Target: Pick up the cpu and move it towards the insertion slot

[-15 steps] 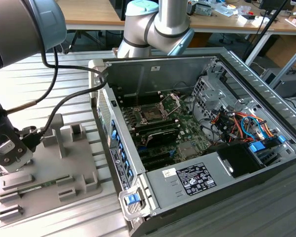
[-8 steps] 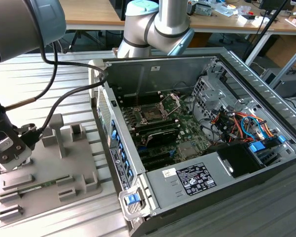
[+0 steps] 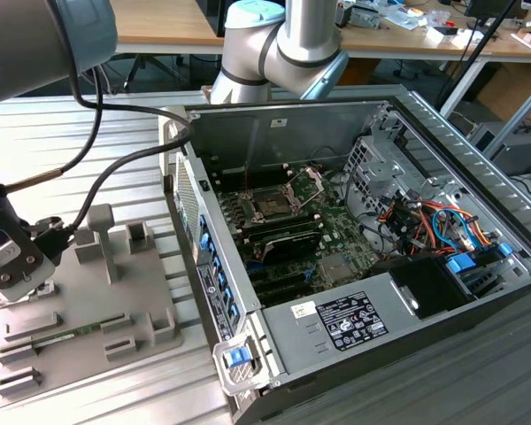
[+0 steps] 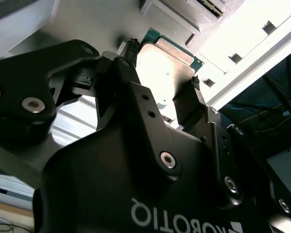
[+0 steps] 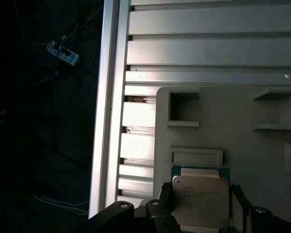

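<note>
Exterior view: one slatted aluminium table [image 3: 88,124] carries two holders. The biggest is one open computer case [image 3: 274,119] on the exterior view's right, lid off. Inside it are one motherboard [image 3: 336,257], one boxy power supply [image 3: 336,323] with a white label, a bundle of coloured wires [image 3: 425,221], and the insertion slot [image 3: 273,205] near the case's back wall. Its hinged plate [image 3: 311,181] is tipped up and the socket is bare. Long black memory slots [image 3: 288,241] lie just beside the socket (count not clear).

The second holder is one grey fixture tray [image 3: 142,301] at the exterior view's left, just beside the case, with raised blocks and grooves. One green memory stick [image 3: 66,335] stands on its edge in a groove.

One arm [image 3: 292,35], two black cables [image 3: 128,159] trailing from it. The gripper [image 3: 13,266] sits low at the tray's end on the exterior view's left, well apart from the case.

In both wrist views the jaws are narrowed onto one cpu [image 5: 200,199], with fingers [image 4: 189,99] against two opposite edges and its silver top and green rim showing. The cpu is over the grey tray, just beside a shallow rectangular recess [image 5: 196,156]. Cannot tell if it touches the tray.
</note>
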Controlling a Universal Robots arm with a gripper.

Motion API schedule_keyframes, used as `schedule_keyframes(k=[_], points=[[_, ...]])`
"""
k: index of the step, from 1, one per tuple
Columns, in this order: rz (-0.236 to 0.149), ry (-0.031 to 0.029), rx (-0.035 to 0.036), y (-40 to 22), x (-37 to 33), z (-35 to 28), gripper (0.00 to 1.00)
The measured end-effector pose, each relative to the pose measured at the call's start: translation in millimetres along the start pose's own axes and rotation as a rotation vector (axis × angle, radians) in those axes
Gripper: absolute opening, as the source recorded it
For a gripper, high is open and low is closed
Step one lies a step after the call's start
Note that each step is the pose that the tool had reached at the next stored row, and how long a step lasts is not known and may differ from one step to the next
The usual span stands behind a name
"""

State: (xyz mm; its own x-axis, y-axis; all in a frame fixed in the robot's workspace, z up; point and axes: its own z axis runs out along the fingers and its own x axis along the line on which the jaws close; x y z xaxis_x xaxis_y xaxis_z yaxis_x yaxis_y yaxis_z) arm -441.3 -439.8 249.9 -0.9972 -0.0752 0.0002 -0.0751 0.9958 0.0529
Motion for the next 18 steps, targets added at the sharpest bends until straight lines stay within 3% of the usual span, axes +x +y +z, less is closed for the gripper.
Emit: schedule_keyframes(k=[18], points=[[0.0,0.0,-0.0001,0.8,0.0,-14.7,0.55]])
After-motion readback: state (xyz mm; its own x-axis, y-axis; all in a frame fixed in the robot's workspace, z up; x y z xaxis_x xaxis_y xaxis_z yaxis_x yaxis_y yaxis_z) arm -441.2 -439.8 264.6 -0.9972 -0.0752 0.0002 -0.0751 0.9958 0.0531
